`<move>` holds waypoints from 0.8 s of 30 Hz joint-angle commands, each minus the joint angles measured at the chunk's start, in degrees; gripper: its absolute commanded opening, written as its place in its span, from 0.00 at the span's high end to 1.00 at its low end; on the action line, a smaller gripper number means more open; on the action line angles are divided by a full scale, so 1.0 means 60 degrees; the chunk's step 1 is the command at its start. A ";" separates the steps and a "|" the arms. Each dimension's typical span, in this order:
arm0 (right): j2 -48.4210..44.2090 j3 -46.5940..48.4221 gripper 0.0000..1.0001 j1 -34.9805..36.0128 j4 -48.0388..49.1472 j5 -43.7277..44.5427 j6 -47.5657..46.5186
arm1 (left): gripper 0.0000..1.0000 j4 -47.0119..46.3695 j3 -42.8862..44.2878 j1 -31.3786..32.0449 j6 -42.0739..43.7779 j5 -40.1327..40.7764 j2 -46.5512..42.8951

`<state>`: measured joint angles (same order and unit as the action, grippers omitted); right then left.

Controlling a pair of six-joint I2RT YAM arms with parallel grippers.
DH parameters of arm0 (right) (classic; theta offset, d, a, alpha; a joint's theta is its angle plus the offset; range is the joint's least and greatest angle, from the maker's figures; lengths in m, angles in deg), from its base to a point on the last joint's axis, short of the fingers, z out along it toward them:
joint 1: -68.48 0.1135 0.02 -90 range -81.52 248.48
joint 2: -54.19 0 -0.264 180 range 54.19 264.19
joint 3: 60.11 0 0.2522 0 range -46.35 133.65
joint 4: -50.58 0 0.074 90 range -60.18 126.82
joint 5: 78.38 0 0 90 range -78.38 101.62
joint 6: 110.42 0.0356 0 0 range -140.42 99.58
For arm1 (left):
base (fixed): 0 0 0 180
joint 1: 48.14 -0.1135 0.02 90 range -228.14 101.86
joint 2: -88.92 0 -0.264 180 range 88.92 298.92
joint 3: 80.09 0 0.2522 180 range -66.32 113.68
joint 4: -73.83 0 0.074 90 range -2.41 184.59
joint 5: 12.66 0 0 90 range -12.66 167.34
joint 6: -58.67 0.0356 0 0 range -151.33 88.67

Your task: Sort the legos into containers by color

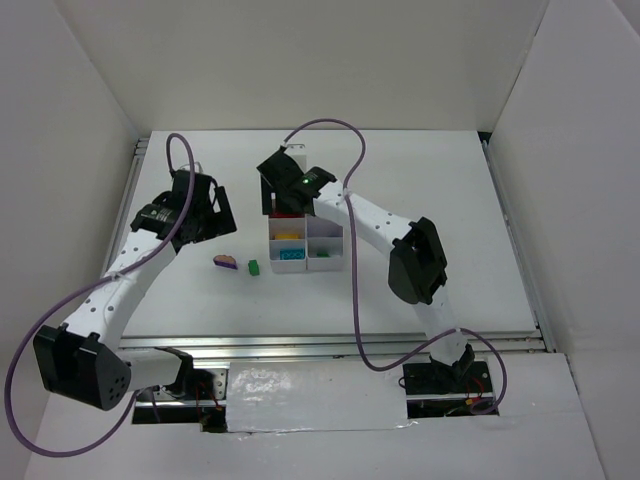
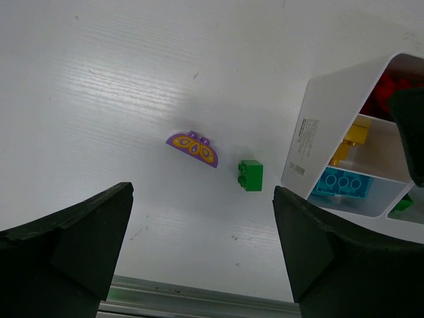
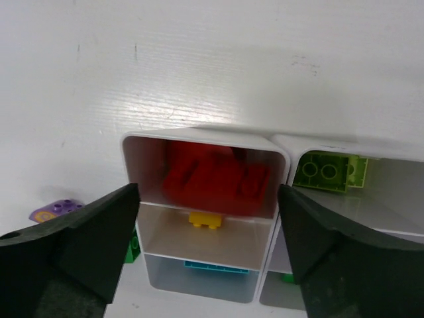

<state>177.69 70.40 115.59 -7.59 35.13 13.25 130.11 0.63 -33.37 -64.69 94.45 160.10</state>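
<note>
The containers (image 1: 308,241), a white six-compartment block, stand mid-table. My right gripper (image 1: 284,186) hovers open over the far-left compartment, and red legos (image 3: 215,179) lie blurred inside it below the open jaws (image 3: 208,192). In front of it in that column are a yellow lego (image 3: 204,219) and a teal lego (image 3: 212,266); a lime-green lego (image 3: 329,171) sits in the far-right compartment. A purple half-round lego (image 2: 193,147) and a green lego (image 2: 251,175) lie on the table left of the block (image 2: 311,132). My left gripper (image 2: 202,192) hangs open above them, holding nothing.
White walls enclose the table on three sides. An aluminium rail (image 1: 330,345) runs along the near edge. The right arm's purple cable (image 1: 358,250) loops over the area right of the containers.
</note>
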 commanded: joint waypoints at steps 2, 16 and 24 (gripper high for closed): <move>-0.0310 0.0419 0.00 0.0073 0.0179 0.0008 -0.0163 | 0.00 -0.0334 0.0032 -0.0044 0.0228 -0.0345 0.0003; -0.3647 -0.0779 0.00 -0.0015 0.0355 -0.0329 -0.0133 | 0.03 -0.1008 -0.1169 0.0073 0.0244 -0.1986 0.0573; -0.6270 -0.3765 0.00 -0.0308 0.0252 -0.1074 0.0027 | 0.05 -0.0569 -0.0644 0.0322 -0.1424 -0.2250 0.2123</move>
<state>141.80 53.13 114.37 -5.86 31.04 12.93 126.20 -6.34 -32.13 -67.75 82.60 169.85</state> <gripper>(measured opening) 0.994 0.952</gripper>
